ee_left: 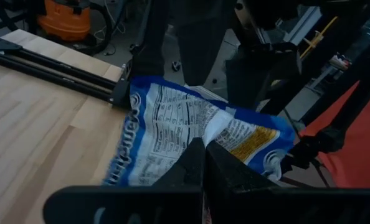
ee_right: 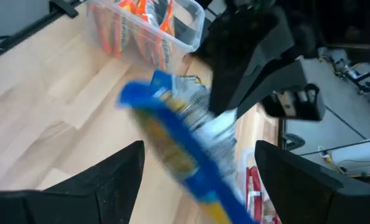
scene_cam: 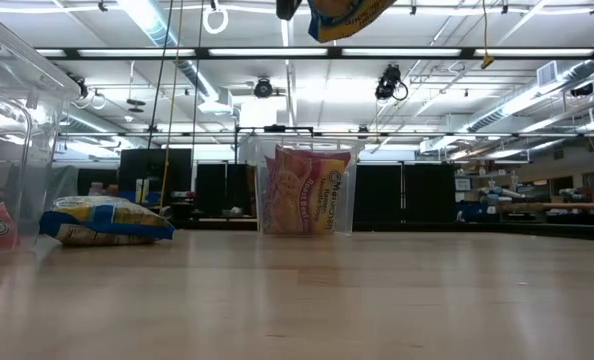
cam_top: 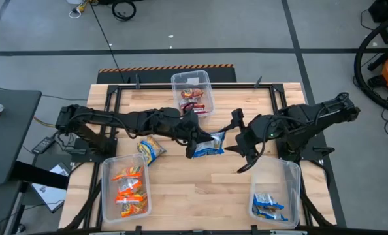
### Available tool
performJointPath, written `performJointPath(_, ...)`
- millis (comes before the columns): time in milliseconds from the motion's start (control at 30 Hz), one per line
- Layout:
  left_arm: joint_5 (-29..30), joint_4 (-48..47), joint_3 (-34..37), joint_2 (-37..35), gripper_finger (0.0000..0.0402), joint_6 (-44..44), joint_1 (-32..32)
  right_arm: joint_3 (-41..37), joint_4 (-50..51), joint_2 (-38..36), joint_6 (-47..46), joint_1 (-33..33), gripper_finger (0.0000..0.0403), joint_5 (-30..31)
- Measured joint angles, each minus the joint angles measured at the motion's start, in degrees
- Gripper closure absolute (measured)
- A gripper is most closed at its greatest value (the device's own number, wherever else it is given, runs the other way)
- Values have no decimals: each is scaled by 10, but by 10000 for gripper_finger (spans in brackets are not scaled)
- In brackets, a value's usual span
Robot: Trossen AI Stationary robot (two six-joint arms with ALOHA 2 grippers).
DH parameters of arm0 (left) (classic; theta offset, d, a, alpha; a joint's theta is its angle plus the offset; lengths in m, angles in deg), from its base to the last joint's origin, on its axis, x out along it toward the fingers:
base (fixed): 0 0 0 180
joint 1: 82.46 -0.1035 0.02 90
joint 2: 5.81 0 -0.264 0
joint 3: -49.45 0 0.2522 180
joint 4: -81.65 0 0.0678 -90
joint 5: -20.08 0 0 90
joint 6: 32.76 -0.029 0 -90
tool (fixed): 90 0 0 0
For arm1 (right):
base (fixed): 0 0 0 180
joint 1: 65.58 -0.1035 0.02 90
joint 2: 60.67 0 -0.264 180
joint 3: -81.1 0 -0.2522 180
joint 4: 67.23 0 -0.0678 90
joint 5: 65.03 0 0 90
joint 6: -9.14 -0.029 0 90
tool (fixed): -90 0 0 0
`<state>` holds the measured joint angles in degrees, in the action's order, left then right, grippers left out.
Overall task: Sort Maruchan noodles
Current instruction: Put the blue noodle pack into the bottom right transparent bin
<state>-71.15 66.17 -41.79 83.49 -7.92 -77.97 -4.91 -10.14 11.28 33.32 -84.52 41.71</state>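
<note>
Two blue packets remain unsorted: one (cam_top: pixel 151 149) lies near the surface's left edge, another (cam_top: pixel 209 144) clamped in the left pincer (cam_top: pixel 193 147), the right pincer (cam_top: pixel 242 156) apart beside it.

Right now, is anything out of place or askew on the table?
One blue-and-yellow noodle packet lies loose and askew on the wood, outside any bin, beside the bin of orange packets. Another blue packet is held off the table, crumpled, in the left hand; the right hand waits open nearby.

We see the left gripper (cam_top: pixel 197 145) clamped on a blue packet (cam_top: pixel 209 145) mid-tabletop (cam_top: pixel 200 192), with the right gripper (cam_top: pixel 236 149) spread wide just beside it. A second blue packet (cam_top: pixel 151 149) lies near the bin of orange packets (cam_top: pixel 126 187); the far bin (cam_top: pixel 193 92) holds red, the right-hand bin (cam_top: pixel 273 194) blue.
</note>
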Motion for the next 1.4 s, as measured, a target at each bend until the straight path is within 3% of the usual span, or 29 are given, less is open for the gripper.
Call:
performJointPath(233,0,5,-1,4,397,0,0,0,-13,27,41,7,133,18)
performJointPath(667,-1,3,-1,4,394,-1,-2,0,-17,32,28,7,329,40)
performJointPath(800,-1,2,-1,4,376,-5,-6,0,-17,32,28,7,387,35)
performJointPath(1000,-3,0,0,-6,313,-20,-16,0,-2,31,-22,14,396,9)
performJointPath(1167,3,-34,0,-65,250,-110,-36,0,38,28,-159,19,398,-34)
performJointPath(1400,146,-137,-1,-142,230,-126,-23,35,214,-23,-562,-29,400,-105)
